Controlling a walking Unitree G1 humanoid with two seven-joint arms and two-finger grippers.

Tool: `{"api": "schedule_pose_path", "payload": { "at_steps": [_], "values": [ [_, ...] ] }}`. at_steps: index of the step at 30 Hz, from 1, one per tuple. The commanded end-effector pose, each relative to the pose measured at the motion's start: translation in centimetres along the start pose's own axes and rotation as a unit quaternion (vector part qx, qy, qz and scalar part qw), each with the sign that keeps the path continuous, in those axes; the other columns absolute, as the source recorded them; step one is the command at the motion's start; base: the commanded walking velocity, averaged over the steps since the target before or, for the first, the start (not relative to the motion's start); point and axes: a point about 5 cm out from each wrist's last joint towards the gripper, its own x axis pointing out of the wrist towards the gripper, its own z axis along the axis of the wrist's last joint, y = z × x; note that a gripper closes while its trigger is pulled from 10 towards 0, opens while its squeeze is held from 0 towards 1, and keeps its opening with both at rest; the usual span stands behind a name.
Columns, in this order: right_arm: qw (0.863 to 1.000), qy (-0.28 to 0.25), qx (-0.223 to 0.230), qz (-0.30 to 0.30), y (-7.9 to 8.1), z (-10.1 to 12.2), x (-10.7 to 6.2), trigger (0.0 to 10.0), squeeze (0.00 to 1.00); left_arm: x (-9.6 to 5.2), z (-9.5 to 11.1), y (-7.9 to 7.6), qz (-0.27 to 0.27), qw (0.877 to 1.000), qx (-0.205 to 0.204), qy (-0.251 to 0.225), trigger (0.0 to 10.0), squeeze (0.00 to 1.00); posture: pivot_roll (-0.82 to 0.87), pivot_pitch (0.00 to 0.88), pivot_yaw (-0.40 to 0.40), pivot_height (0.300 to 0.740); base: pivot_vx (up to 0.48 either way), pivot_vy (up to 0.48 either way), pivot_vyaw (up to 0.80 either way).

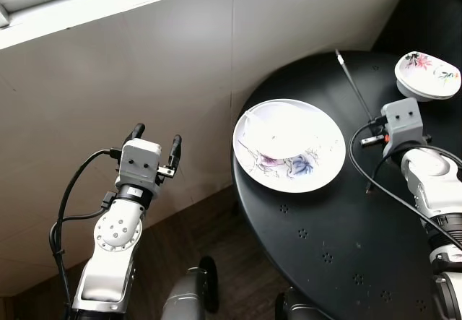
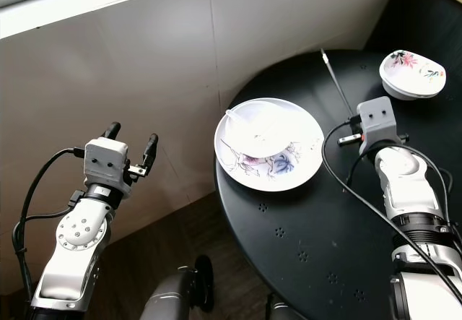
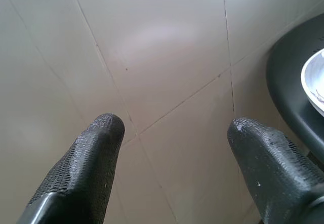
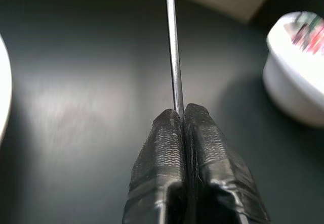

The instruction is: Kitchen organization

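A thin metal stick [image 4: 172, 47] lies slanted over the round black table [image 1: 339, 248], and my right gripper [image 4: 182, 114] is shut on its near end. To its left a white floral plate [image 1: 321, 172] carries a shallow white dish [image 1: 278, 128]. A small white floral bowl [image 1: 427, 74] stands at the table's far right edge, just beyond the stick. My left gripper [image 1: 156, 136] is open and holds nothing; it hangs off the table to the left, in front of the pale tiled wall [image 3: 162, 57].
The table edge [image 3: 288, 97] curves close to the right of my left gripper. Dark wooden floor [image 1: 216, 233] shows below, between the wall and the table. A window ledge [image 1: 108, 2] runs along the top of the wall.
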Motion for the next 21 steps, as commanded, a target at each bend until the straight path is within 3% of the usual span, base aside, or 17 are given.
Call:
{"api": "schedule_pose_path", "payload": {
  "at_steps": [1, 6, 14, 21],
  "values": [
    [1.000, -0.016, -0.010, -0.014, -0.3, 0.5, -0.3, 0.0, 0.00, -0.1, -0.1, -0.3, -0.002, 1.000, 0.000, 0.000, 10.0, 0.00, -0.07, 0.192, 0.031, 0.740, 0.000, 0.000, 0.00],
    [0.998, -0.065, -0.025, -0.007, 0.6, 3.2, -0.6, 0.0, 0.00, -0.1, -0.2, -0.2, 0.000, 1.000, 0.001, 0.002, 10.0, 0.00, -0.07, 0.198, 0.026, 0.740, 0.000, 0.000, 0.00],
    [0.993, -0.120, -0.016, -0.001, 1.6, 5.5, -1.2, 0.0, 0.00, 0.0, -0.2, -0.2, 0.001, 1.000, -0.001, 0.001, 10.0, 0.00, -0.08, 0.195, 0.024, 0.740, 0.000, 0.000, 0.00],
    [0.981, -0.192, -0.010, 0.022, 4.3, 7.8, -3.2, 0.0, 0.00, 0.2, -0.3, -0.3, 0.005, 1.000, -0.004, 0.000, 10.0, 0.00, -0.09, 0.186, 0.023, 0.740, 0.000, 0.000, 0.00]
  ]
}}
